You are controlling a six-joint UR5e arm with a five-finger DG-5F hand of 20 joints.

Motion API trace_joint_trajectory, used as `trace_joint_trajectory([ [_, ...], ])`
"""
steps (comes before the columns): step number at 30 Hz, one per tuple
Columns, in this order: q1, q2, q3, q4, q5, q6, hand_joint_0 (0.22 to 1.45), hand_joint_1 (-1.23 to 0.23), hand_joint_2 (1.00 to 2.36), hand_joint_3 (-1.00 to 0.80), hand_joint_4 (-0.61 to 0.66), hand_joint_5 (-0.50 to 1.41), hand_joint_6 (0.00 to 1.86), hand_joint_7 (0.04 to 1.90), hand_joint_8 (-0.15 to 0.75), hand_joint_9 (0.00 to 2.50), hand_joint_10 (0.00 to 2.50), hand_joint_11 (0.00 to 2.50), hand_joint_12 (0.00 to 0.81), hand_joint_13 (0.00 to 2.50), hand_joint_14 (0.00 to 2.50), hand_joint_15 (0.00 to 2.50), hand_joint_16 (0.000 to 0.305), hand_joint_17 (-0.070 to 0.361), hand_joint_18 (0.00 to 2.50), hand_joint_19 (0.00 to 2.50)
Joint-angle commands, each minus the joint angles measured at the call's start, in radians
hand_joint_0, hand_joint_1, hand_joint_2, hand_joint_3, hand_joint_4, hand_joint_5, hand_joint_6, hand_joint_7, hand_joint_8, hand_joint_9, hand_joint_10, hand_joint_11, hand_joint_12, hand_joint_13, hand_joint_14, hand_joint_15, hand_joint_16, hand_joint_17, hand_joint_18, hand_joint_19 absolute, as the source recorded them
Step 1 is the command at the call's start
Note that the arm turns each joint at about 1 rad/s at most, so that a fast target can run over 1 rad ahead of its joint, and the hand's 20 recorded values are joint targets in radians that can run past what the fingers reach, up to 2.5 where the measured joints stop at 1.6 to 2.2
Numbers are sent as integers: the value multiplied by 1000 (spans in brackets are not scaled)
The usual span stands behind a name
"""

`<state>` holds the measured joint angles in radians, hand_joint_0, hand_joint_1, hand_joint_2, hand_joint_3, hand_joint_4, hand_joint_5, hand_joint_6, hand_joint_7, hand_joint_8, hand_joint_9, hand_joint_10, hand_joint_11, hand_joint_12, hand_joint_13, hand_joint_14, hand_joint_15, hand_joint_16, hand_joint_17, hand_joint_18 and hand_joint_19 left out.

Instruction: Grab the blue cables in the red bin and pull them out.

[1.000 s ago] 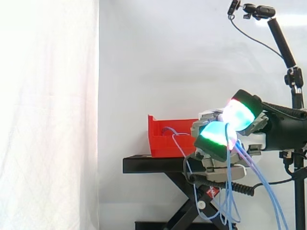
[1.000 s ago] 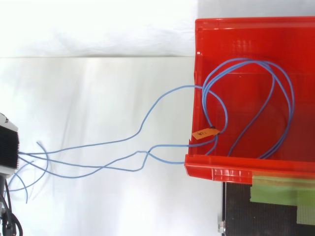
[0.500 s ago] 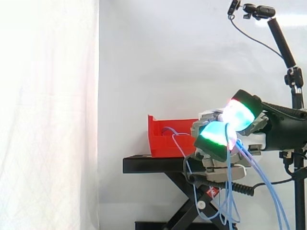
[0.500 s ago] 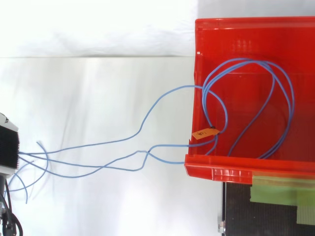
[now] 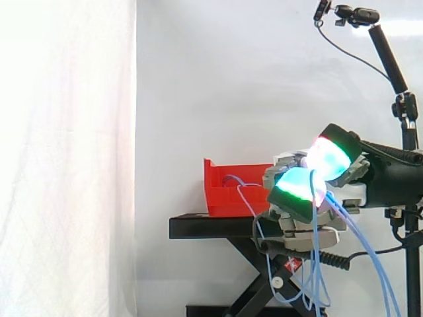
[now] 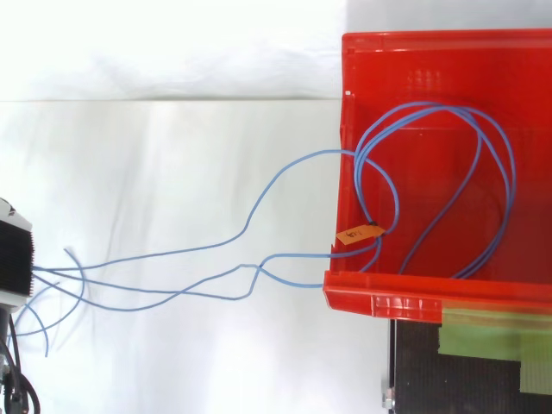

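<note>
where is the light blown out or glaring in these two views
Side view: the white fabric curtain at left is blown out, and glowing pads of the robot hand flare white. Top view: the upper backdrop is blown out; the red plastic bin and thin blue cables are evenly lit.

We see a multi-fingered robot hand [image 5: 294,224] built of pale grey, blocky metal segments with darker seams between them. Its fingers end in thick rounded pads [image 5: 296,186] backed by dark, almost black shells. The nearer pad glows green along its lower edge and fades to white above with a touch of magenta at the right. The farther pad [image 5: 327,157] glows white and cyan. Behind them we make out a smooth matt black wrist housing [image 5: 393,181], rounded like a sleeve. From above, we see a black, finely ribbed block [image 6: 13,254] with a pale grey edge.
</note>
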<state>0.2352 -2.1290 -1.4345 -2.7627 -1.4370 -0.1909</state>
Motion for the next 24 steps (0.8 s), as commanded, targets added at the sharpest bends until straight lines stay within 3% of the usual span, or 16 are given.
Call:
trace_joint_trajectory([
  [1,-1,0,0,0,0,0,916,-924,1000,-1000,-20,1105,4,948,137,1356,20,1879,262,1067,1602,1431,37,84,1101,1540],
  [24,-1,0,0,0,1,0,916,-921,1000,-1000,-21,1106,2,949,134,1362,17,1876,256,1080,1575,1437,37,84,1106,1524],
])
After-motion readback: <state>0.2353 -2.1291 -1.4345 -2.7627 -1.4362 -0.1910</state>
